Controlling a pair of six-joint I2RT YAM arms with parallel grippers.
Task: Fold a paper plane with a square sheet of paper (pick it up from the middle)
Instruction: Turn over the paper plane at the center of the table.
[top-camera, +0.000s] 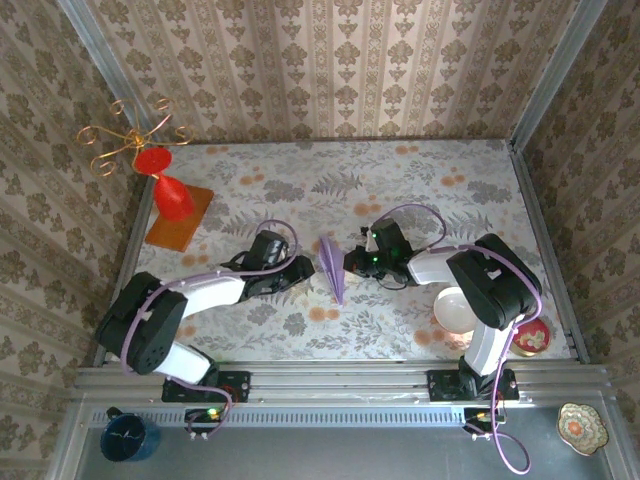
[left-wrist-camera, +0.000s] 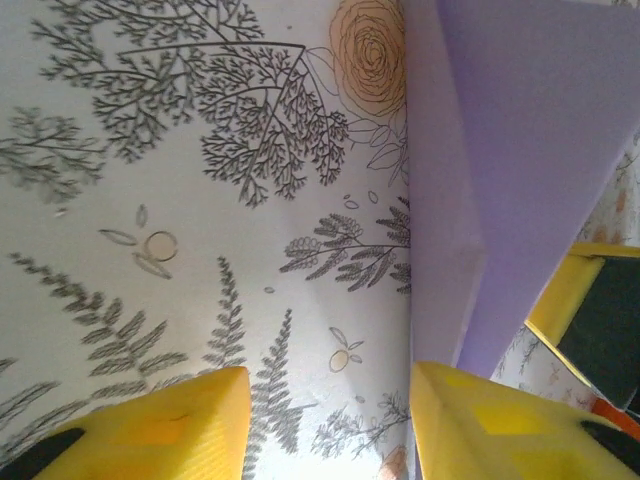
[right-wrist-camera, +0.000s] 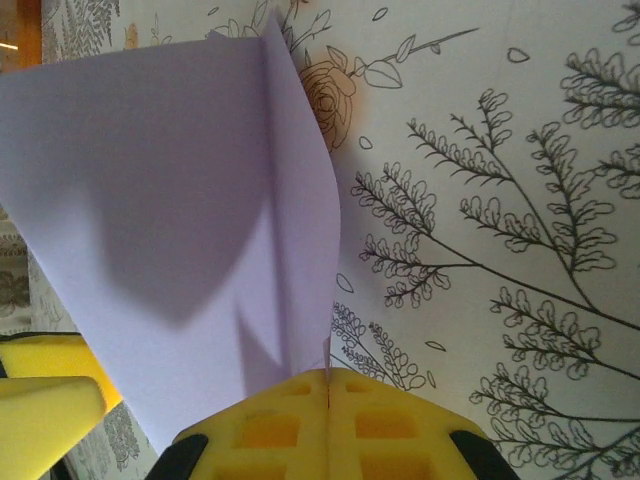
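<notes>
red vase (top-camera: 172, 195) on orange mat (top-camera: 180, 220), white bowl (top-camera: 456, 309)

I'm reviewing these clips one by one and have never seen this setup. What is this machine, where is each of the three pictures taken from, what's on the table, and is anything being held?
It is two robot arms bolted at the near edge of a floral-patterned table. The overhead picture looks down from behind them; the other two come from cameras on each wrist, with yellow fingers at the bottom.

Between the arms stands the paper plane, folded lilac paper. The right gripper is shut on its fold. The left gripper is open beside it, one finger close to the paper.

Also on the table: a red vase on an orange mat, a white bowl and a small red dish.
</notes>
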